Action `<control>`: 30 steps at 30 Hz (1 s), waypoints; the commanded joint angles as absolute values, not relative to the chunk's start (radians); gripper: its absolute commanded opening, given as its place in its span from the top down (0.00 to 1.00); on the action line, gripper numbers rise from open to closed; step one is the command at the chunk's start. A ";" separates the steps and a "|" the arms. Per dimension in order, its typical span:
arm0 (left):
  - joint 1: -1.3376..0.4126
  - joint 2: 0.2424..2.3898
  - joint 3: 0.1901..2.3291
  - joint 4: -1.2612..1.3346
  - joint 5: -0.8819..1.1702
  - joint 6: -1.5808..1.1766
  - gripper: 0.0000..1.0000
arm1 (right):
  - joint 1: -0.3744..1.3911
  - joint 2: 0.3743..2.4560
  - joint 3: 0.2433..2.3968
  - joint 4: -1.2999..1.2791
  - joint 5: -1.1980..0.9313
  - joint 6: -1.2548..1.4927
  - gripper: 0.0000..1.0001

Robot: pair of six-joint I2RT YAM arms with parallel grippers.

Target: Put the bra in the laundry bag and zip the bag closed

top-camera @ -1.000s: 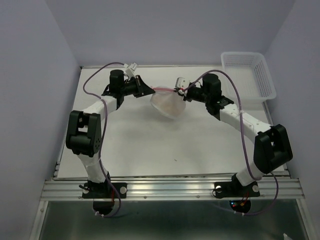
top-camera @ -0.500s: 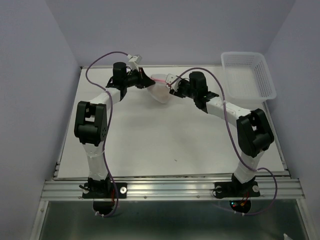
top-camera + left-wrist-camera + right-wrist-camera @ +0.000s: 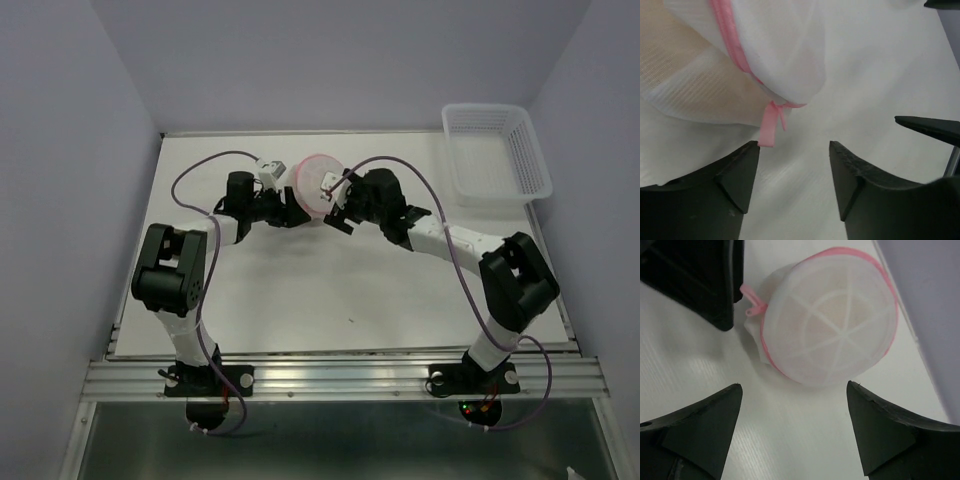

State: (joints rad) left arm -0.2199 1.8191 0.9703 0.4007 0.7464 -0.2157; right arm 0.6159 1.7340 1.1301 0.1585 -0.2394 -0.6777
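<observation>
On the white table (image 3: 300, 290), between both arms, the round white-mesh laundry bag with pink zipper edging (image 3: 832, 335) lies flat, the tan fabric bra (image 3: 675, 75) showing through it. Left gripper (image 3: 795, 150) and right gripper (image 3: 795, 390) gape empty — the pink pull loop (image 3: 769, 127) just ahead of the left one.

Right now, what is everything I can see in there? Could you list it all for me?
laundry bag: one, white mesh with pink zip edging, far middle of the table, between the two grippers, not held
bra: one, tan, showing through the mesh inside the bag
pull loop: one, pink, hanging from the bag's edging
basket: one, white slotted plastic, far right corner
table: one, white
walls: pale violet, around the table
cables: two, purple, one along each arm
left gripper: black, open, just short of the loop
right gripper: black, wide open, facing the bag
</observation>
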 commanded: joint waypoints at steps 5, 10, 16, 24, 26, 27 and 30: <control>-0.241 1.519 0.871 0.491 0.565 -0.265 0.03 | 0.615 1.557 1.101 0.236 -0.134 -0.453 0.00; -0.222 1.387 0.908 0.440 0.427 -0.340 0.01 | 0.582 1.529 1.160 0.218 0.205 -0.169 0.00; -0.189 1.304 0.986 0.221 0.179 -0.370 0.01 | 0.399 1.549 1.246 0.023 0.325 0.256 0.00; -0.123 1.212 0.937 0.186 0.058 -0.442 0.01 | 0.256 1.523 1.163 0.015 0.132 0.325 0.00; -0.121 1.226 0.957 0.158 0.077 -0.443 0.01 | 0.256 1.568 1.215 0.040 0.027 0.293 0.00; -0.121 1.226 0.963 0.155 0.080 -0.445 0.01 | 0.288 1.589 1.241 0.040 0.023 0.257 0.00; -0.117 1.218 0.960 0.147 0.061 -0.451 0.01 | 0.368 1.705 1.388 0.008 0.144 0.112 0.00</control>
State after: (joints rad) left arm -0.1207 1.2350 0.9394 0.1513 0.0956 -0.4400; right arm 0.2810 1.6150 1.2324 -0.0166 0.1268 0.2550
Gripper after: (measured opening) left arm 0.989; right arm 0.995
